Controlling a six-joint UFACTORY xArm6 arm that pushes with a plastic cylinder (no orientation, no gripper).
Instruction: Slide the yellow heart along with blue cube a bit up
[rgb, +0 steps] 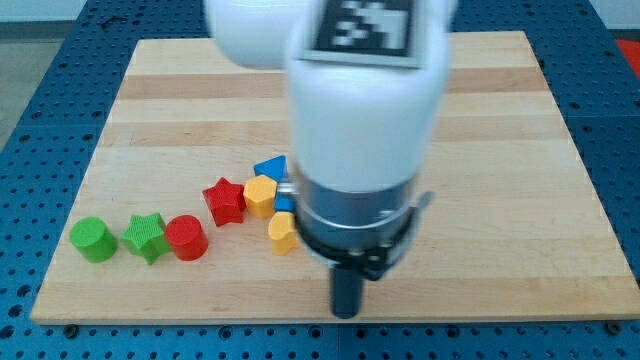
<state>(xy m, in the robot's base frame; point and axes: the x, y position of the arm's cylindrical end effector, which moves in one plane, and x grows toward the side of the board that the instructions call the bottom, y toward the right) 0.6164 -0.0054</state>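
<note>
Nearest: our tip (346, 314), a plain rod with no fingers to open or close, at the board's (520, 150) bottom edge, below and right of the cluster.

Next: yellow heart (281, 232), part-hidden by our arm, blue cube (284, 203) just above it, mostly hidden.

Left: red cylinder (186, 238), green star (146, 237), green cylinder (93, 240).

Farther: red star (226, 200), yellow block (261, 194), blue triangular block (270, 167).

Method: we judge the tip should settle under the heart, pushing straight up.

Containers: none.
</note>
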